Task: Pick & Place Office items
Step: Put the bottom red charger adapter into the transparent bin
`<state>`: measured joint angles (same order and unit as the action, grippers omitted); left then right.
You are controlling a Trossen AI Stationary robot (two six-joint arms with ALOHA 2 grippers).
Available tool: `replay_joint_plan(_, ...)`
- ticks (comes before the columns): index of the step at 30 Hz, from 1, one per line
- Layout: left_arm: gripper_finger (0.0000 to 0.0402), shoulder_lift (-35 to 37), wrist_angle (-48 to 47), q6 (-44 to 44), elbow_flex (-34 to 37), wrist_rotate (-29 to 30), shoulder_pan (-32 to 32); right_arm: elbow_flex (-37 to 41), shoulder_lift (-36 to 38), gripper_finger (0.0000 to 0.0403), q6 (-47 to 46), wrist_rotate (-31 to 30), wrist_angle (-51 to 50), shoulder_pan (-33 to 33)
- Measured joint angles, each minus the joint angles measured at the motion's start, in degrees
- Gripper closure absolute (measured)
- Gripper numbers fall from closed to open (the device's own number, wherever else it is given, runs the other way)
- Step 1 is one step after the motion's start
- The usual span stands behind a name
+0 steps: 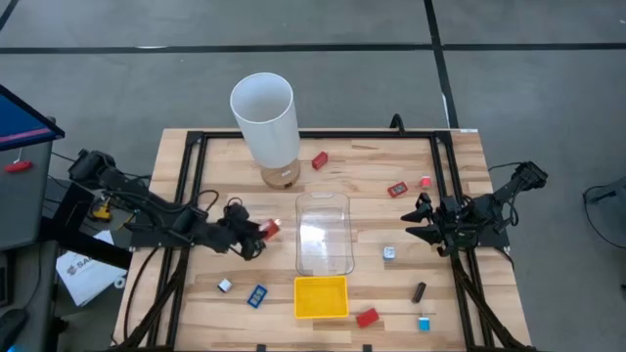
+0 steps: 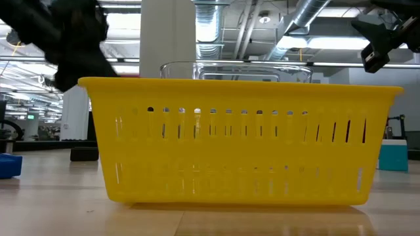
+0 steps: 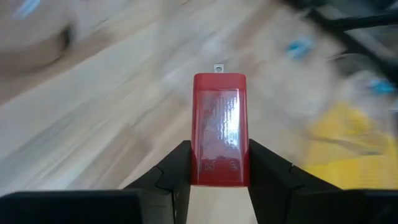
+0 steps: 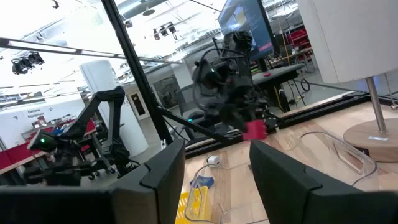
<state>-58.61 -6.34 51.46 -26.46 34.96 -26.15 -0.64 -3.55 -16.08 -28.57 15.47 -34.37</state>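
Left gripper (image 1: 256, 235), arm extended across the table, fingers clamped on a red office item (image 3: 219, 127) just left of the clear bin (image 1: 324, 234); its embossed marks are unreadable. Right gripper (image 1: 419, 219) hovers at the table's right, fingers parted, holding nothing. Clear bin and yellow tray (image 1: 321, 297) show no contents. Other office items lie scattered on the table.

You are looking at a grey floor (image 1: 548, 59) crossed by dark lines, lying around a wooden table (image 1: 352, 166) in a black frame (image 1: 186, 186). Behind the table, silver ducts (image 2: 262, 26) and pipes are running under the ceiling, and strip lights (image 2: 39, 62) are glowing there. A white column (image 2: 174, 33) is standing in the hall. A blue screen (image 4: 245, 18) is shining beyond the table's edge.
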Motion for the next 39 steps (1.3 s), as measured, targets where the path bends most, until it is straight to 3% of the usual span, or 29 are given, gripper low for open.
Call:
replay_joint_plan(9, 0.0286, -3.6, 24.0, -22.5, -0.5, -3.4, -0.6, 0.0, 0.0, 0.0228, 0.4, -0.3, 0.0, 0.0)
replay_joint_plan(17, 0.0286, -17.6, 24.6, -34.7, -12.6, -8.8, 2.5, 0.0, 0.0, 0.0228, 0.6, -0.5, -0.2, 0.0)
replay_joint_plan(23, 0.0286, -27.1, 19.5, -42.8, -23.9, -9.8, 2.3, 0.0, 0.0, 0.0228, 0.6, -0.5, -0.8, 0.0)
replay_joint_plan(32, 0.0286, -37.0, 1.1, -45.5, -38.1, -9.9, 9.2, 0.0, 0.0, 0.0228, 0.6, -0.5, -1.6, 0.0)
replay_joint_plan(39, 0.0286, -37.6, -2.9, -45.2, -39.8, -19.9, 14.6, 0.0, 0.0, 0.0228, 0.6, -0.5, -1.8, 0.0)
